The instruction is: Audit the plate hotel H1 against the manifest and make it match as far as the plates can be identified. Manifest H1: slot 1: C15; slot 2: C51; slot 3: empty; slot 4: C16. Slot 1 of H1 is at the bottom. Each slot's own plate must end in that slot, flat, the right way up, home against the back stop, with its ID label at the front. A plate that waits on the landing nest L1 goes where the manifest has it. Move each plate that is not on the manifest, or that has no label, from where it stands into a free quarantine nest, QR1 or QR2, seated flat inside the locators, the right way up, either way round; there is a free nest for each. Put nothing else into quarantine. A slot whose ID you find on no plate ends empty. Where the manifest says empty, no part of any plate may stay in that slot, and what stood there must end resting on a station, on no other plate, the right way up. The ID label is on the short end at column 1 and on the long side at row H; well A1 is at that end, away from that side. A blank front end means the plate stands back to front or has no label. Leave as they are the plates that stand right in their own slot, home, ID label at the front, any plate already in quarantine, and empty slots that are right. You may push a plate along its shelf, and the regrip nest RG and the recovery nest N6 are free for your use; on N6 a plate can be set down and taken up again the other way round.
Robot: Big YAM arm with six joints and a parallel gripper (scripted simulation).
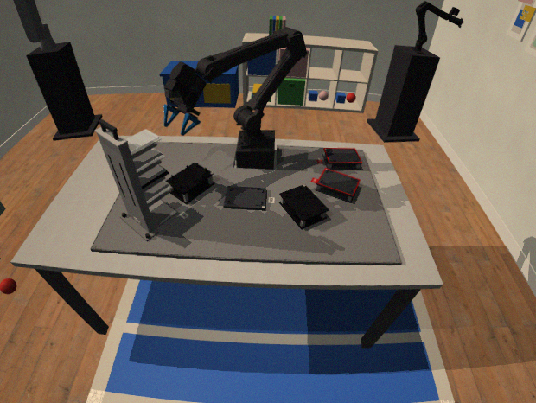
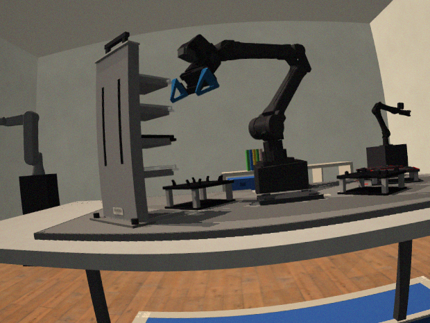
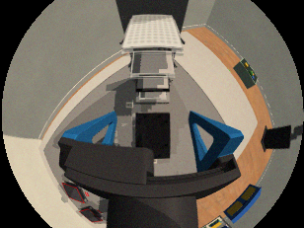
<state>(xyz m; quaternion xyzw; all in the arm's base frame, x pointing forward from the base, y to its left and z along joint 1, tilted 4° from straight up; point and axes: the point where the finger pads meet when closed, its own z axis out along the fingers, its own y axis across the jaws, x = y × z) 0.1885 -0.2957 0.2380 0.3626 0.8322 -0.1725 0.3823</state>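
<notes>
The gripper [image 2: 192,87], jaws fully apart and holding nothing, hovers just off the top shelf's front. The hotel [image 2: 116,138] stands at twelve o'clock. Approaching tilted, the fingers [image 2: 179,91] might strike the shelf lip or skew the plate [image 3: 153,32].

— How many shelves [image 2: 152,83] on the hotel [image 2: 118,138] just ahead of the gripper [image 2: 193,86]?

— You have four. Lower than the gripper, your counter [image 1: 242,272] carries two red-rimmed nests [image 1: 342,156] [image 1: 337,182] and two raised black nests [image 1: 190,178] [image 1: 303,203].

Open gripper [image 2: 189,86] in free air, plate hotel [image 2: 118,138] shelves just ahead
</notes>
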